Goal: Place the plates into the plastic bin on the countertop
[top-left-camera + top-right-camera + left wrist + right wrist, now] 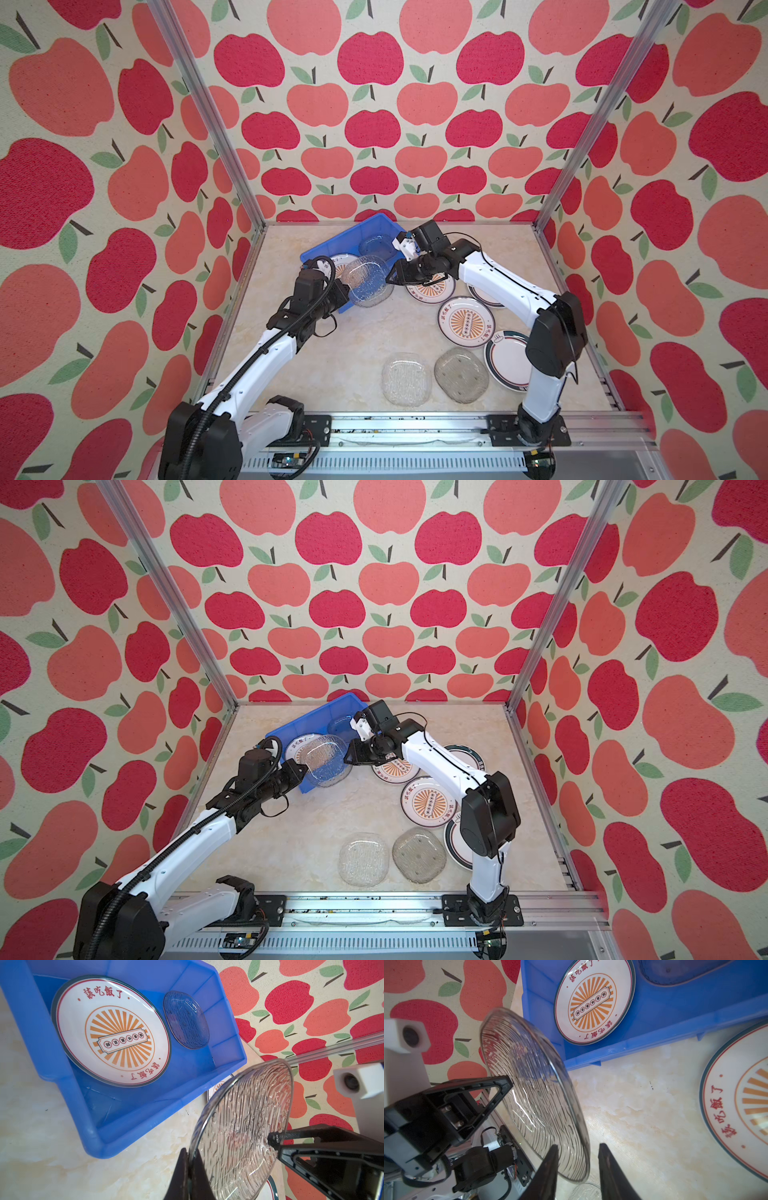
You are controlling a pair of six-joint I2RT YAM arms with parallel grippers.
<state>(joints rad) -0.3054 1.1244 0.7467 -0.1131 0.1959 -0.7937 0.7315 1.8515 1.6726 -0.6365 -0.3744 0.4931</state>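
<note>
Left jaws pinch the rim of a glass plate [243, 1126], holding it tilted on edge over the desk [31, 1136] just beside the bin [124, 1118], probably to lower it in from the nearer side; right jaws stand spread astride the far rim, seemingly releasing. Inside lie a sunburst plate [112, 1030] and a second glass plate [186, 1020]

Sunburst plate [112, 1030]: red "該吃飯了" twice along rim; banner characters too small.

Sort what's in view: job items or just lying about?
Job: bright blue plastic bin; clear textured glass plate in left gripper; round white orange-sunburst plates; round green-rimmed white plates; clear glass plates on countertop.
Not job: apple-patterned walls, aluminium rails.
</note>
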